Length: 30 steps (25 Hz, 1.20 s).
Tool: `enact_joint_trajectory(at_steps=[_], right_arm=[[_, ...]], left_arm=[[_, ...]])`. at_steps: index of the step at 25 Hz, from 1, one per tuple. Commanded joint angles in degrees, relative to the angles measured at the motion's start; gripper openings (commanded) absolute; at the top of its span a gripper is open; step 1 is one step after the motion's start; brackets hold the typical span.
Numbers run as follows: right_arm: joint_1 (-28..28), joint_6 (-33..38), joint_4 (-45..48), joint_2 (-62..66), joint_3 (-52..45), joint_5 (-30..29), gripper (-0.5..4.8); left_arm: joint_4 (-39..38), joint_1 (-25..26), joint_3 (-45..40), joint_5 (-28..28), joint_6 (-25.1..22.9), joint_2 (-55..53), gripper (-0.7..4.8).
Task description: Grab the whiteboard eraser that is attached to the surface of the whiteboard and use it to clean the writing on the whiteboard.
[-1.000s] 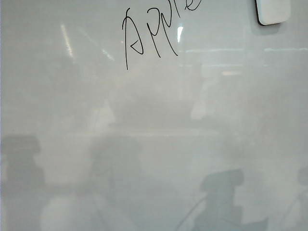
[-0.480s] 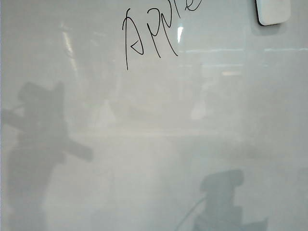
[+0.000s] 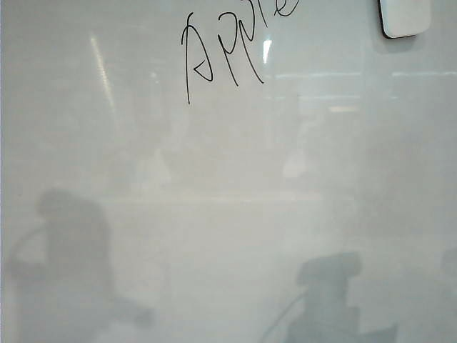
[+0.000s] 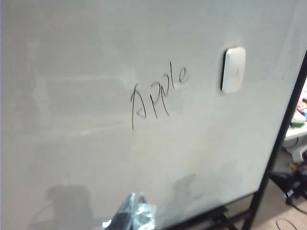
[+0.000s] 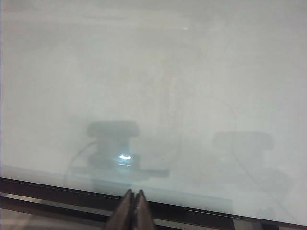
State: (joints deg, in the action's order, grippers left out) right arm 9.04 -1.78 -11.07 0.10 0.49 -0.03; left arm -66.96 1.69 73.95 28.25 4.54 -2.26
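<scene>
The left gripper (image 4: 135, 213) shows only as a blurred, shiny tip at the edge of its wrist view, low before the board; whether its jaws are parted or closed I cannot tell. From that tip the eraser (image 4: 233, 69) lies up and off to the side, well apart, with the writing (image 4: 158, 91) between the two. The eraser sticks flat on the whiteboard (image 4: 72, 120), just beside the last letter of the writing and near the board's dark frame edge, its long axis running upright, roughly parallel to that edge. So the reach, as I judge it, goes up past the writing, and the jaws should close across the eraser's short width.

The right gripper (image 5: 133, 211) has its jaws pressed together, empty, low by the board's bottom frame; neither eraser nor writing appears in its view, so the left arm seems the better placed.

In the exterior view the eraser (image 3: 405, 18) and the writing (image 3: 228, 50) are both cut off at the top, and no arm shows there, only grey shadows on the board.
</scene>
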Motion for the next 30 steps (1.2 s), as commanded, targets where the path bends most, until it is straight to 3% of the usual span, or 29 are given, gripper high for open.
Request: enact_joint_trajectory(at_steps=[1, 11, 18, 30], right_arm=[[0.0, 0.07, 0.61, -0.07, -0.44, 0.04, -0.01], [0.0, 0.07, 0.61, -0.07, -0.44, 0.04, -0.01], [0.0, 0.07, 0.61, -0.07, -0.44, 0.04, -0.01], [0.15, 0.26, 0.85, -0.07, -0.44, -0.15, -0.01]], left_arm=[[-6.49, -0.07, 3.21, -0.13, -3.8, -0.09, -0.05], [-7.19, -0.04, 3.78, -0.87, -5.03, -0.11, -0.05], [-7.21, -0.04, 3.78, -9.44, -6.03, -0.11, -0.05], [-7.23, -0.04, 3.78, -9.38, -6.05, -0.11, -0.05]])
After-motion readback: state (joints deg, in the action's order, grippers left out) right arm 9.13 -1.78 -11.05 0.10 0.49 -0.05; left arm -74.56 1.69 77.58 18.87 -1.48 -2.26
